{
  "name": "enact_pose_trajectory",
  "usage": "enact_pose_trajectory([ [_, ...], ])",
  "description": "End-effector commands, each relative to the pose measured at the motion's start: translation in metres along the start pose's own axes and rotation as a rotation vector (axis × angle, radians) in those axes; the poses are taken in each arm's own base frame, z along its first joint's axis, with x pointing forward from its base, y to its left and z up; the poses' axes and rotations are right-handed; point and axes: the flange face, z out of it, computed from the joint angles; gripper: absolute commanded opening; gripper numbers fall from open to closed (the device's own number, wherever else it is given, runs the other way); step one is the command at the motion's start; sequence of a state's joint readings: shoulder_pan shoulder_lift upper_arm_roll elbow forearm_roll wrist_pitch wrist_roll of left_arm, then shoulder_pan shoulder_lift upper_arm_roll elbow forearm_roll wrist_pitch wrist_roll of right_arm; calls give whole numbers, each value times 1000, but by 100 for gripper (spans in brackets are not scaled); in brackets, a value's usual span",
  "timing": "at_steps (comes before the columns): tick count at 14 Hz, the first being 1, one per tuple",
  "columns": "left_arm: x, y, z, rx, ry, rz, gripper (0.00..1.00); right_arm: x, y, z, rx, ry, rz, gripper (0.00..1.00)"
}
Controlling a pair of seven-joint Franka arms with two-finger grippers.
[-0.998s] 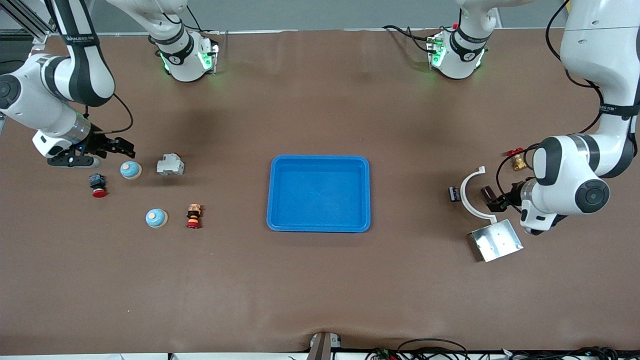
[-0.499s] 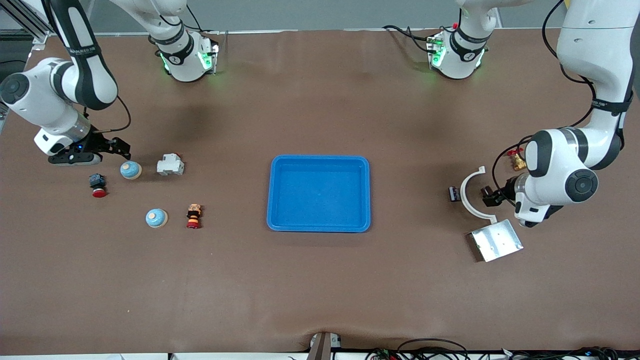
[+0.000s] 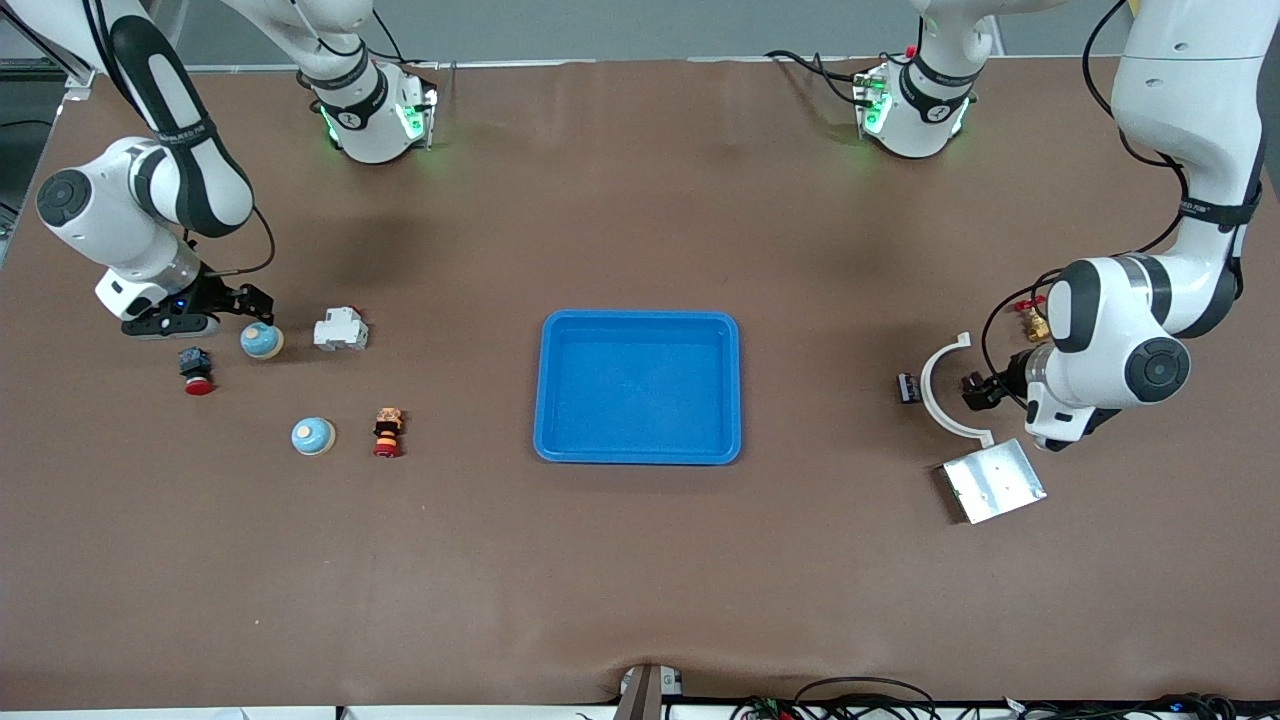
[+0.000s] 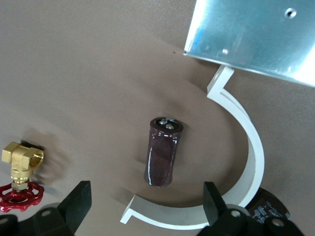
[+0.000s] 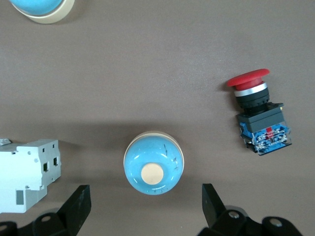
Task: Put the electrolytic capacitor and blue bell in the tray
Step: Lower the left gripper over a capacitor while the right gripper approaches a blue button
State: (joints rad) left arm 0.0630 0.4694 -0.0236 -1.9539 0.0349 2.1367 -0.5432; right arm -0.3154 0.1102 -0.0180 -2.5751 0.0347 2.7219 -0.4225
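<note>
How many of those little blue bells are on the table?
2. One blue bell sits under the right gripper, beside the white block. The other bell lies nearer the front camera, beside the stacked red button. None looks hidden.

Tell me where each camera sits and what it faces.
Front view: high across the table, facing both arms' bases, over the blue tray; both arms show.
Left wrist view: on the left arm, looking down between the open left claw at the dark capacitor inside the white curved piece.
Right wrist view: on the right arm, looking down between the open right claw at a blue bell.
Shared: that bell and the white curved piece also show in the front view.
</note>
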Motion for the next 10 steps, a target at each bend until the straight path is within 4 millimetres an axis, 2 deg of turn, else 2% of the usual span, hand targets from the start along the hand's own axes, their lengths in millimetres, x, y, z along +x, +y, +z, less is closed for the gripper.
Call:
enact_pose_trajectory([
  [1, 4, 0, 4, 6, 12, 10, 100, -2, 2, 7, -6, 8, -14, 100],
  [5, 6, 0, 10, 7, 2, 7, 100, -1, 2, 18, -9, 13, -10, 100],
  [10, 19, 15, 24, 10, -3, 15, 100, 0, 2, 35, -1, -4, -10, 100],
])
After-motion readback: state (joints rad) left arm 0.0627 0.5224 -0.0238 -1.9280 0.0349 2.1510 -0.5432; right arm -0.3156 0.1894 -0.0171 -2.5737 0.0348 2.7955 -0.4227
